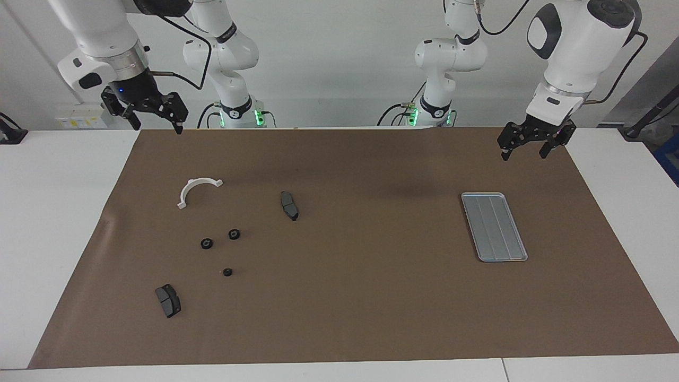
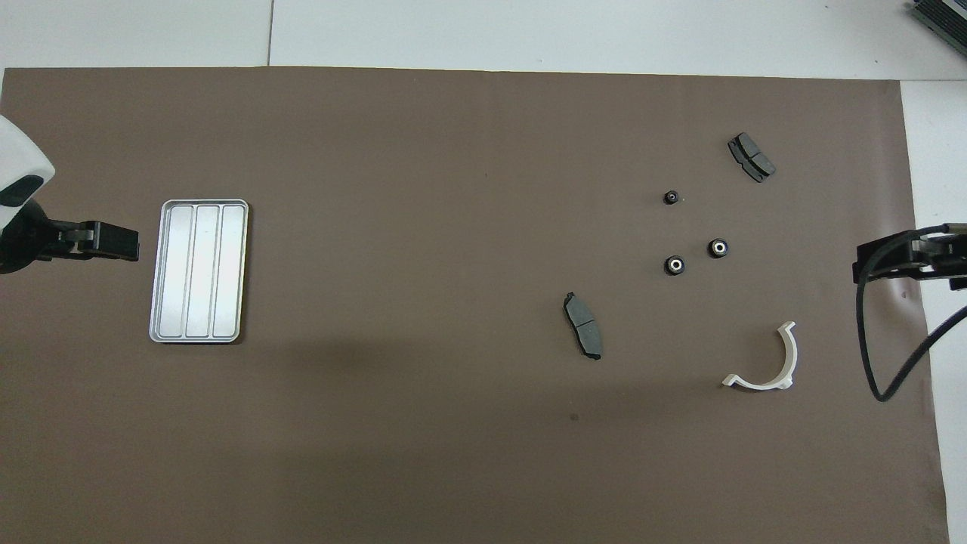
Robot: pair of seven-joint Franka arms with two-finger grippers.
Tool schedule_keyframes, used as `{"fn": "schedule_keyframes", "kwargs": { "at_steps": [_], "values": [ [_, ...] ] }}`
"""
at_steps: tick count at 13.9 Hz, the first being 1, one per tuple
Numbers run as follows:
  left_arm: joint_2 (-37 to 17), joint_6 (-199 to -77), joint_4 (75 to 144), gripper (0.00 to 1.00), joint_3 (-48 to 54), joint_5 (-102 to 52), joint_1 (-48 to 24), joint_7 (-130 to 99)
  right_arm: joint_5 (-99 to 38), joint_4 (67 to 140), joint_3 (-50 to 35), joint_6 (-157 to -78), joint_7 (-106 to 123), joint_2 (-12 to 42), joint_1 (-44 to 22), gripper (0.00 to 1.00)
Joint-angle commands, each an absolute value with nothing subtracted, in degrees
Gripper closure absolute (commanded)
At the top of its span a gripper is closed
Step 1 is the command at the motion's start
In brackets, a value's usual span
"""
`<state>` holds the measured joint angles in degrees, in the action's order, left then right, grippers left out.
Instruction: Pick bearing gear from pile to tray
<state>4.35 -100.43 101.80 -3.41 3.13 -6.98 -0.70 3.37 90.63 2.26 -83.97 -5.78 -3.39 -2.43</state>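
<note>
Two glossy white arms of rounded, tube-like segments with black rings at the joints. Green lights aglow at both bases. Black two-finger grippers: left gripper (image 1: 525, 150), right gripper (image 1: 156, 119), each with dark angular fingers (image 1: 179, 123) under a silver wrist band. Small blue light on the right wrist. Black cables looped along the upper links. Grey oval panel on the left arm's shell.

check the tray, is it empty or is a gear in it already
Empty. The tray shows only its bare ridged bottom in both views, and all three gears lie on the brown mat toward the right arm's end.
</note>
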Motion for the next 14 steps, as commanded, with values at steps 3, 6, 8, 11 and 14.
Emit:
{"fn": "schedule_keyframes", "kwargs": {
  "at_steps": [3, 6, 8, 11, 14],
  "values": [
    [6.2, -101.4, 104.0, 0.00, -3.4, 2.7, -6.7, 0.2, 2.6, 91.8, 1.8, -84.9, -4.3, -4.2, -1.4, 0.00],
    [6.2, -101.4, 104.0, 0.00, -3.4, 2.8, -6.7, 0.2, 2.6, 93.8, 2.1, -86.3, -3.8, -5.2, -1.2, 0.00],
    [6.2, -101.4, 104.0, 0.00, -3.4, 2.8, -6.7, 0.2, 2.6, 96.2, 2.5, -89.4, -3.5, -6.1, -1.1, 0.00],
    [6.2, -101.3, 104.0, 0.00, -3.4, 2.8, -6.7, 0.2, 2.5, 99.0, 2.5, -96.5, -3.0, -5.2, -0.8, 0.00],
    [6.2, -101.3, 104.0, 0.00, -3.4, 2.8, -6.7, 0.3, 2.5, 101.6, 2.4, -103.5, -1.7, -3.0, -0.7, 0.00]
  ]
}}
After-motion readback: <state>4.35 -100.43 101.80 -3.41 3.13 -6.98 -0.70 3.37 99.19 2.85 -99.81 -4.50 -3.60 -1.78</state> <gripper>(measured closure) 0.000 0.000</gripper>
